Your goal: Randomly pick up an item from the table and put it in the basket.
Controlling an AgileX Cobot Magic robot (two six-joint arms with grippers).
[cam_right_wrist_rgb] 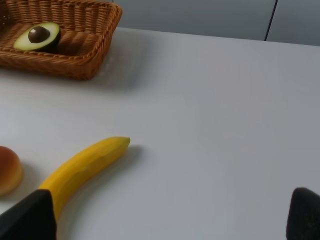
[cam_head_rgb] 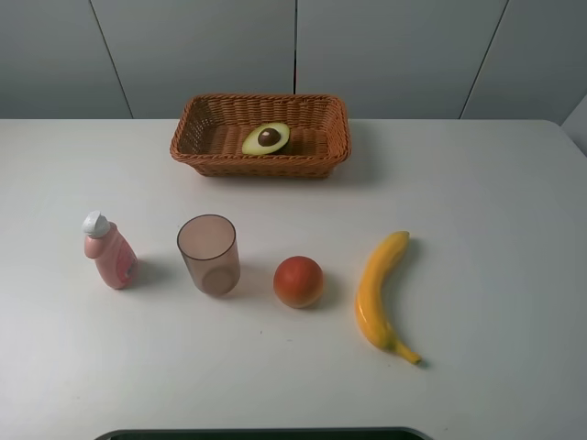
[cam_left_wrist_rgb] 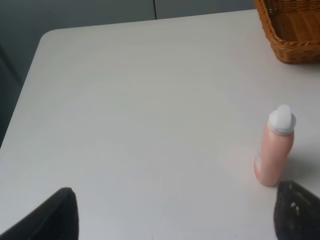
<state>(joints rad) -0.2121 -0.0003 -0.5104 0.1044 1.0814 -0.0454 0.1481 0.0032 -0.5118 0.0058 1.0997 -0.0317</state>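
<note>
The halved avocado [cam_head_rgb: 266, 138] lies cut side up inside the brown wicker basket [cam_head_rgb: 323, 158] at the back of the white table [cam_head_rgb: 477, 202]. It also shows in the right wrist view [cam_right_wrist_rgb: 38, 36] in the basket [cam_right_wrist_rgb: 85, 60]. Neither arm shows in the exterior high view. My left gripper [cam_left_wrist_rgb: 175, 212] is open and empty over the table's left side, near the pink bottle. My right gripper [cam_right_wrist_rgb: 167, 212] is open and empty over the table's right side, beside the banana.
A pink bottle [cam_head_rgb: 109, 250] with a white cap, a translucent cup [cam_head_rgb: 209, 254], a round red-orange fruit [cam_head_rgb: 298, 281] and a yellow banana [cam_head_rgb: 381, 291] stand in a row in front of the basket. The bottle [cam_left_wrist_rgb: 274, 148] is close to my left gripper's right finger.
</note>
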